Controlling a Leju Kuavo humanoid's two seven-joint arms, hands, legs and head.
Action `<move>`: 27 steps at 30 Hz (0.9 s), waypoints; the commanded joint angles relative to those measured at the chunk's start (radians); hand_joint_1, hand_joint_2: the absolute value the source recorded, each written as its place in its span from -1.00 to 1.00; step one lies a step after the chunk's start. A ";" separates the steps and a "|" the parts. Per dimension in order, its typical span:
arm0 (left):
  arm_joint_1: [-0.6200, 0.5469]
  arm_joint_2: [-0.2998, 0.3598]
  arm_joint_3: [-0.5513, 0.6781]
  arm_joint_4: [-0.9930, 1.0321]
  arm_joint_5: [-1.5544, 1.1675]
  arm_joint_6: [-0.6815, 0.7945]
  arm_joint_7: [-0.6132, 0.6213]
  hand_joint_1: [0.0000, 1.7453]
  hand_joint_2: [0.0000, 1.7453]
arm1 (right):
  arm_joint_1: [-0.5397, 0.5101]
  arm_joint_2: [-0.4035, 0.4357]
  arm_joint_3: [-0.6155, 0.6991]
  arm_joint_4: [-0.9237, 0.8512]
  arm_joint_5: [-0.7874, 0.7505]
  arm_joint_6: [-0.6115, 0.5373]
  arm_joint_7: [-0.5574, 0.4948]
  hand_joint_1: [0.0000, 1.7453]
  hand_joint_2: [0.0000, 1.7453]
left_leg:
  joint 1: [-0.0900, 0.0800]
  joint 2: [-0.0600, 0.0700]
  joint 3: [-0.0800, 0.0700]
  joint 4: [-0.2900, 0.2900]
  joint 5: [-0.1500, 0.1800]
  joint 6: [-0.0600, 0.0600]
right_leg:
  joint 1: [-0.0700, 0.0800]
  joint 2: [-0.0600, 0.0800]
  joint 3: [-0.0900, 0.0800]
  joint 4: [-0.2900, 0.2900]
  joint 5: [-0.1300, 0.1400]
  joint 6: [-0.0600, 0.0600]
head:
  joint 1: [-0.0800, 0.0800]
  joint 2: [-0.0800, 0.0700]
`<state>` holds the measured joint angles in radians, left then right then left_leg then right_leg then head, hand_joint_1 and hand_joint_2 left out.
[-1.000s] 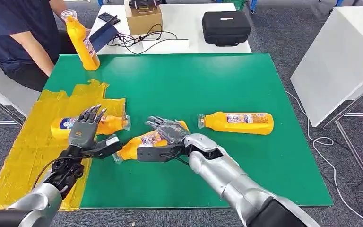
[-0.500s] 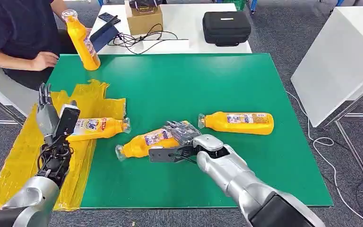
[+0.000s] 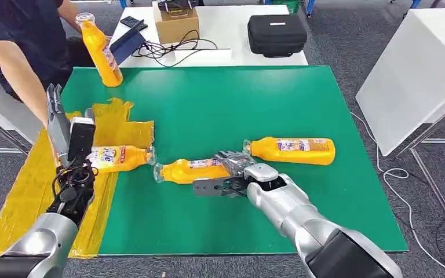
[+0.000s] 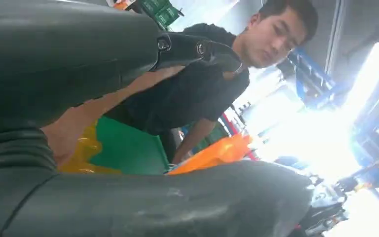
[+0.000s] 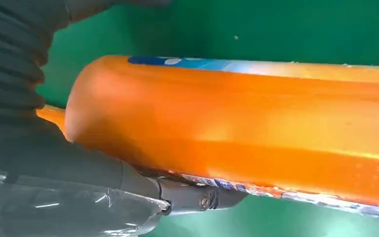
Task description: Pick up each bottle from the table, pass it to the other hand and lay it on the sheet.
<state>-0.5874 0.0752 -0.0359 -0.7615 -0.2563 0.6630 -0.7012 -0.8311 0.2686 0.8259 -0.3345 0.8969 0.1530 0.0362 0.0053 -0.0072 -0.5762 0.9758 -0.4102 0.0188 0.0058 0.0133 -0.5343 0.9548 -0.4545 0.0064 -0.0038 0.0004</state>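
Pickup is the step in hand: your right hand [image 3: 236, 169] has its fingers wrapped over the middle bottle [image 3: 188, 171], lying on the green surface [image 3: 237, 104]. Your left hand [image 3: 69, 139] stands upright, fingers apart, over the yellow sheet [image 3: 23, 191]. Next, lift and pass it across.

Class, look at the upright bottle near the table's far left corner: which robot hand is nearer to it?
Left. The left hand is raised over the yellow sheet, nearer the upright bottle; the right hand grips a lying bottle mid-table.
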 commanded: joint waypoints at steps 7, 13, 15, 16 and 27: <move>0.008 0.020 -0.087 -0.040 0.053 0.017 0.003 -1.00 -1.00 | 0.030 -0.027 0.014 0.073 -0.004 -0.007 -0.006 1.00 1.00 | 0.001 -0.002 0.008 -0.002 -0.001 0.000 | 0.002 -0.004 0.010 -0.004 -0.001 0.002 | 0.000 0.000; 0.023 -0.005 -0.024 -0.049 0.206 -0.182 0.003 -1.00 -1.00 | 0.011 -0.029 -0.088 0.024 -0.079 -0.130 -0.061 1.00 1.00 | 0.001 -0.002 0.007 -0.001 -0.001 0.000 | 0.001 -0.003 0.009 -0.002 -0.001 0.001 | 0.000 0.000; 0.021 -0.018 0.040 -0.012 0.283 -0.323 0.003 -1.00 -1.00 | -0.015 -0.030 -0.158 -0.010 -0.132 -0.180 -0.096 1.00 1.00 | 0.000 -0.001 0.006 0.000 -0.001 0.000 | 0.000 -0.002 0.007 -0.001 -0.001 0.001 | 0.000 0.000; 0.025 -0.018 0.045 -0.016 0.279 -0.326 0.003 -1.00 -1.00 | -0.022 -0.032 -0.161 -0.017 -0.131 -0.175 -0.096 1.00 1.00 | 0.001 -0.001 0.006 0.000 -0.001 0.000 | 0.001 -0.003 0.008 -0.001 -0.001 0.002 | 0.000 0.000; 0.000 -0.040 0.110 0.094 0.382 -0.608 0.041 -1.00 1.00 | -0.011 -0.057 -0.312 -0.172 -0.242 -0.315 -0.238 1.00 1.00 | 0.000 0.000 0.003 0.000 -0.001 0.000 | 0.000 -0.002 0.004 0.000 -0.001 0.001 | 0.000 0.000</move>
<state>-0.5343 0.0767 -0.0176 -0.8225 0.0357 0.2921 -0.7008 -0.8119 0.2545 0.6894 -0.3582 0.7497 -0.0463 -0.0799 0.0054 -0.0062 -0.5747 0.9757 -0.4103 0.0188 0.0060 0.0134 -0.5330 0.9549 -0.4544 0.0065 -0.0038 0.0004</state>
